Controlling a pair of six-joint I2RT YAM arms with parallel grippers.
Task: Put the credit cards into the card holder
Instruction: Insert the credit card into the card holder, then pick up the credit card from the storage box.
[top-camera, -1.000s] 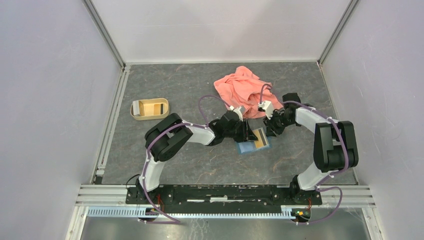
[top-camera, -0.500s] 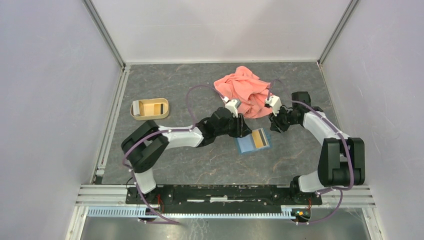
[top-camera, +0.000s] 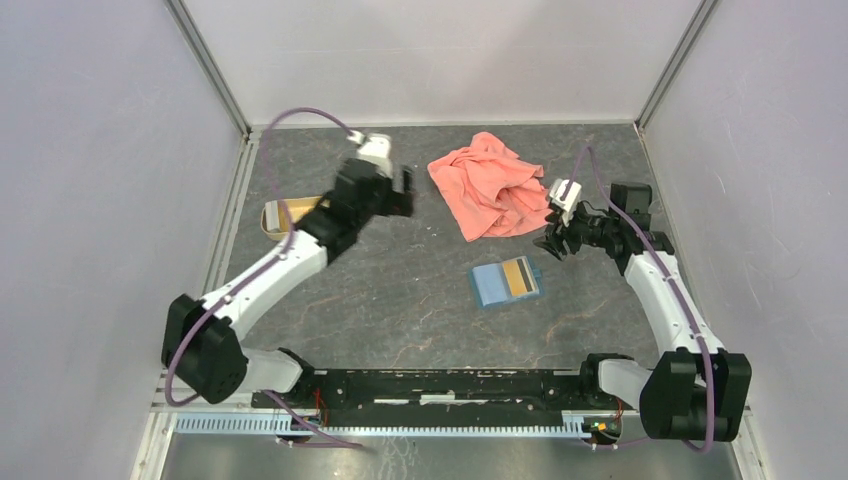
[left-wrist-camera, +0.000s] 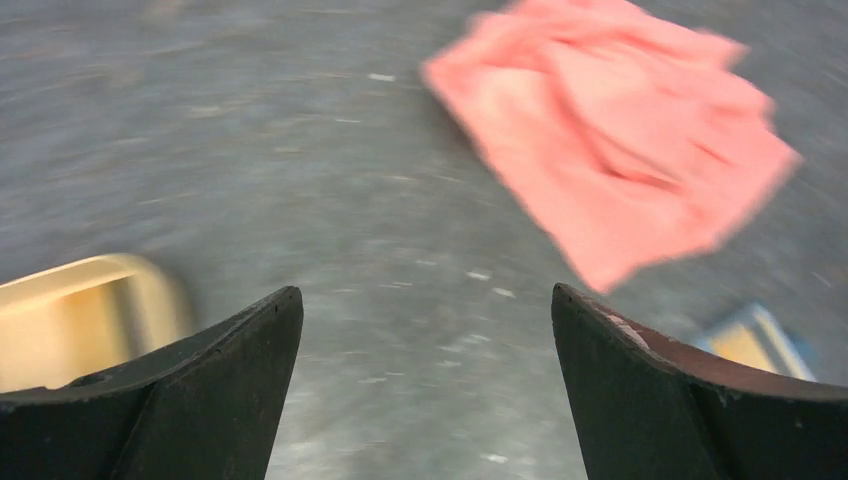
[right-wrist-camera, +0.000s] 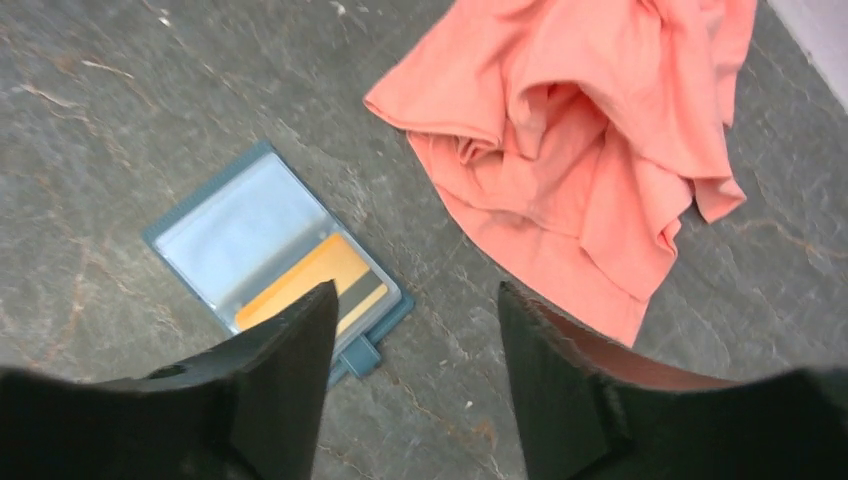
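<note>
Our wallet (right-wrist-camera: 232, 228) lies open on the table beside the cloth (right-wrist-camera: 585, 130), one card (right-wrist-camera: 312, 274) in it; left claw (left-wrist-camera: 425, 300) and right claw (right-wrist-camera: 415, 288) hang above, both spread apart, empty.

Grey marbled table (top-camera: 400, 300), salmon-pink cloth (top-camera: 490, 185) crumpled at the back, tan tray (top-camera: 275, 218) left (partly hidden), open card holder (top-camera: 490, 287) near centre

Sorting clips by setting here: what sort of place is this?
Probably a lab robot cell: plain pale walls on aluminium framing enclose a grey table, left arm and right arm are bolted to a rail at its edge, and props lie there: card holder, pink cloth, tan tray.
</note>
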